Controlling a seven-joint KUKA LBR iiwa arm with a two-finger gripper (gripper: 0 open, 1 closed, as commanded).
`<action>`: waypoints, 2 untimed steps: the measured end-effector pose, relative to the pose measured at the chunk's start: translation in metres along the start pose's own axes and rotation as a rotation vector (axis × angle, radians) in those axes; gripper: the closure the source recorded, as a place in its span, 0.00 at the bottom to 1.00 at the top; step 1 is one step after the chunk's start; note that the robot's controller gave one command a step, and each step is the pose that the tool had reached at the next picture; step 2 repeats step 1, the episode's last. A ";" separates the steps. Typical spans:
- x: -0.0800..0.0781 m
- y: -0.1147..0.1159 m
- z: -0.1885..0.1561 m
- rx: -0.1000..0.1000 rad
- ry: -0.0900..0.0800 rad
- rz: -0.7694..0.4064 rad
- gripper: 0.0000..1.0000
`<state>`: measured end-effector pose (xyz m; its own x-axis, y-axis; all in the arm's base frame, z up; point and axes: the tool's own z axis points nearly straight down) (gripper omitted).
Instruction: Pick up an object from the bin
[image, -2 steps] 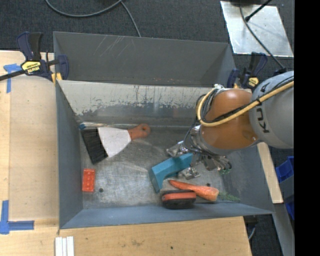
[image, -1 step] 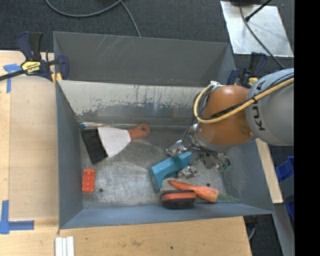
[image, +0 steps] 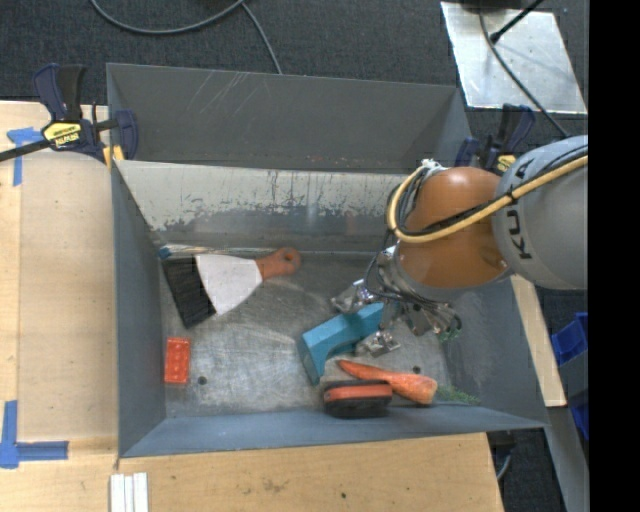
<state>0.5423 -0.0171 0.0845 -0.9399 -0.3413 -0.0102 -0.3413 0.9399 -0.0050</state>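
Observation:
My gripper (image: 366, 320) is down in the right half of the bin, over the upper right end of a blue block (image: 335, 342) that lies slanted on the floor. One metal fingertip (image: 352, 297) shows above that end and the other below it, with a gap on each side, so the gripper is open around the block. Just in front of the block lies an orange carrot (image: 390, 379), partly on top of a flat black and red disc (image: 355, 398).
A hand brush (image: 222, 282) with black bristles, a white body and an orange handle lies at the back left. A small red brick (image: 177, 360) sits near the left wall. The arm's orange dome and cable hang over the bin's right side.

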 end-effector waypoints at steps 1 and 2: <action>0.004 -0.009 -0.140 -0.003 0.008 0.009 1.00; 0.004 -0.009 -0.140 -0.003 0.008 0.009 1.00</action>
